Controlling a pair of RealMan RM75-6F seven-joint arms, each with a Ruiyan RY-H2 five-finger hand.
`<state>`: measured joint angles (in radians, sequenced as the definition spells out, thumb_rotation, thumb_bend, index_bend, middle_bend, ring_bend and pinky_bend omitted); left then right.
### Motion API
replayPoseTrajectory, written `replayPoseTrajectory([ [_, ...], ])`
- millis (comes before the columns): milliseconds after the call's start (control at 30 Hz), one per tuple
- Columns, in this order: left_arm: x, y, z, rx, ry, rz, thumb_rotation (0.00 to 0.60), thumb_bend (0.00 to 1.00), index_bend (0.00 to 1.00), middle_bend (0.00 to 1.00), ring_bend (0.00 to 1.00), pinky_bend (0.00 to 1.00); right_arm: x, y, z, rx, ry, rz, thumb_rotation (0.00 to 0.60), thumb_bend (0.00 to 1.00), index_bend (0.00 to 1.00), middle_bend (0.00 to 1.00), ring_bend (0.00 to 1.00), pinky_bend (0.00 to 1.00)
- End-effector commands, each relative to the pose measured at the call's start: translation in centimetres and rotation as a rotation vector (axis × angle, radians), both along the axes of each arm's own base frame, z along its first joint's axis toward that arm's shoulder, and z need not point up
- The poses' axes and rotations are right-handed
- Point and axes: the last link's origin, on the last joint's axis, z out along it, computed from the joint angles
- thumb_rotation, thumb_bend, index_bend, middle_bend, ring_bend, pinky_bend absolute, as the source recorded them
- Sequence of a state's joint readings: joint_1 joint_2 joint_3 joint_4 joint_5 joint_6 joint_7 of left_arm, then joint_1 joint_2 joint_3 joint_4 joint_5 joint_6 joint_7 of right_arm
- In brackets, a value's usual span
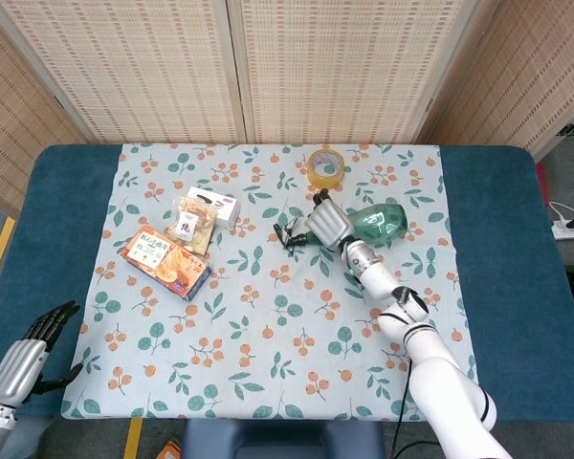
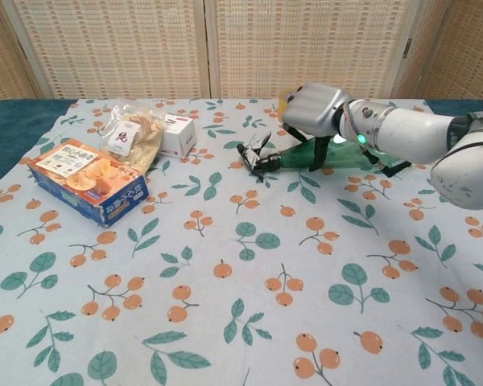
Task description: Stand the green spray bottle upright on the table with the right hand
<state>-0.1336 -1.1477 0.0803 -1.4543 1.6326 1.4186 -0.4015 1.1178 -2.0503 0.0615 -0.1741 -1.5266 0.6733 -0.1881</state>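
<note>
The green spray bottle [image 1: 380, 221] lies on its side on the flowered cloth, its black nozzle [image 1: 289, 232] pointing left. In the chest view the bottle [image 2: 351, 155] still rests on the cloth with the nozzle's trigger [image 2: 256, 154] turned upward. My right hand [image 1: 327, 226] sits over the bottle's neck end and grips it, fingers curled round it; the chest view shows the right hand [image 2: 315, 109] with its thumb down the near side. My left hand [image 1: 24, 352] hangs off the table's near left corner, fingers apart, holding nothing.
A yellow tape roll [image 1: 325, 168] lies just behind the bottle. To the left are a white box [image 1: 213, 204], a snack bag [image 1: 191, 226] and an orange and blue carton [image 1: 166, 261]. The near half of the cloth [image 2: 249, 305] is bare.
</note>
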Motion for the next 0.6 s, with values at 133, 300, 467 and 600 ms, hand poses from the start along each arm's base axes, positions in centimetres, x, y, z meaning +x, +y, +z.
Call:
replayPoseTrajectory([
  [133, 0.0, 0.0, 0.0, 0.0, -0.002, 0.004, 0.6, 0.27, 0.0, 0.0, 0.0, 0.08, -0.2, 0.0, 0.3, -0.007, -0.007, 0.007, 0.6, 0.0, 0.73, 0.54, 0.28, 0.27],
  [300, -0.1, 0.1, -0.1, 0.0, -0.003, 0.007, 0.6, 0.27, 0.0, 0.0, 0.0, 0.08, 0.4, -0.1, 0.7, -0.016, -0.049, 0.025, 0.6, 0.0, 0.74, 0.55, 0.29, 0.27],
  [467, -0.1, 0.1, 0.0, 0.003, -0.003, 0.01, 0.6, 0.27, 0.0, 0.0, 0.0, 0.08, 1.4, -0.2, 1.3, -0.035, -0.133, 0.045, 0.6, 0.0, 0.76, 0.57, 0.32, 0.27],
  [600, -0.1, 0.1, 0.0, 0.003, -0.005, 0.01, 0.6, 0.27, 0.0, 0.0, 0.0, 0.08, 2.0, 0.1, 1.6, -0.057, -0.219, 0.05, 0.6, 0.0, 0.8, 0.6, 0.36, 0.27],
])
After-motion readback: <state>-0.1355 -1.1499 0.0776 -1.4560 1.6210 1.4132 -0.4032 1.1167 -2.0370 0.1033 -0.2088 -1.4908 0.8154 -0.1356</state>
